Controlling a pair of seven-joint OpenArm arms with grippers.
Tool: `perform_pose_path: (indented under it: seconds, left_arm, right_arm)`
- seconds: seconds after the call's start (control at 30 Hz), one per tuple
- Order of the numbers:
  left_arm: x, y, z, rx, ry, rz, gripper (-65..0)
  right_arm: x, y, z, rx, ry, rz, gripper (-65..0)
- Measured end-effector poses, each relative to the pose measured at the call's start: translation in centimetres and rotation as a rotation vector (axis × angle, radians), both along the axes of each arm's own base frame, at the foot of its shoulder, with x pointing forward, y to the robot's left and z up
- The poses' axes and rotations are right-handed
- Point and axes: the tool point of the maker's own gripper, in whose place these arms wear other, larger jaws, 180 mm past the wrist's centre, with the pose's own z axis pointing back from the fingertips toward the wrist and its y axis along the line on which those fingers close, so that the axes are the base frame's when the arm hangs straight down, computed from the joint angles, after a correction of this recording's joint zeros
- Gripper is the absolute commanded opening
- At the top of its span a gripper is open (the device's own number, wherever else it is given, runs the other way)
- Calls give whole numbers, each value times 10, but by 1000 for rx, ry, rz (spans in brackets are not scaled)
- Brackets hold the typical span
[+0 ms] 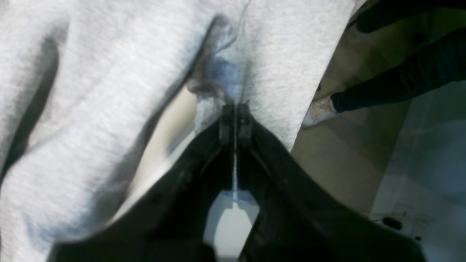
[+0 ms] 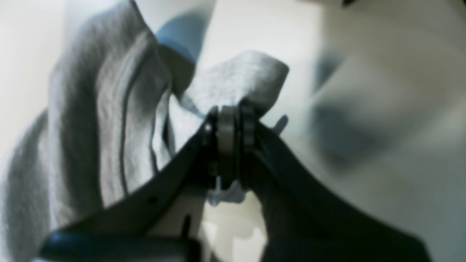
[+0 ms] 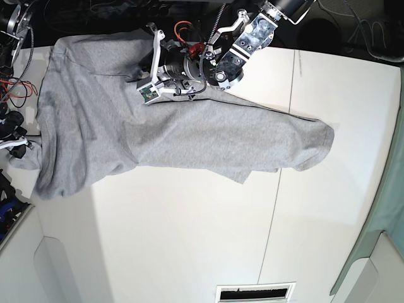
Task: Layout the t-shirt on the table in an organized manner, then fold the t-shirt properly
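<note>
The light grey t-shirt point(image 3: 189, 132) lies stretched across the white table point(image 3: 189, 240), from a bunched end at the left edge to a narrow end at the right. No lettering shows. My left gripper point(image 1: 236, 109) is shut on a fold of the shirt point(image 1: 109, 109). My right gripper point(image 2: 227, 112) is shut on a bunched edge of the shirt point(image 2: 109, 127). In the base view the left arm point(image 3: 243, 44) is at the shirt's far edge and the right arm at its left end. Their fingertips are hidden there.
A dark seam point(image 3: 271, 214) runs down the table. A slot point(image 3: 255, 293) sits at the bottom edge. The right arm and its cables point(image 3: 12, 88) reach in at the left edge. A person's leg and shoe point(image 1: 320, 111) stand beyond the table in the left wrist view.
</note>
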Motion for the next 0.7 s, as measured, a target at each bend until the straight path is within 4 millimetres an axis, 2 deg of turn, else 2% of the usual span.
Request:
perform_pose_path:
  seconds: [0.17,0.27,0.47,0.7]
  left_arm:
    - [3,15,-5,14,-2,7,-650]
    - [12,24,-3,12,-1,36,-650]
    - [42,47,-1,73,-26,48,-650]
    - [59,93,-5,136,-63,61,-650]
  right_arm:
    - [25,-2,31,12,-91,27,-650]
    - [36,-4,43,9,-121,24,-650]
    - [50,-3,57,8,-152,30,-650]
    - [60,-5,70,3,-179,30,-650]
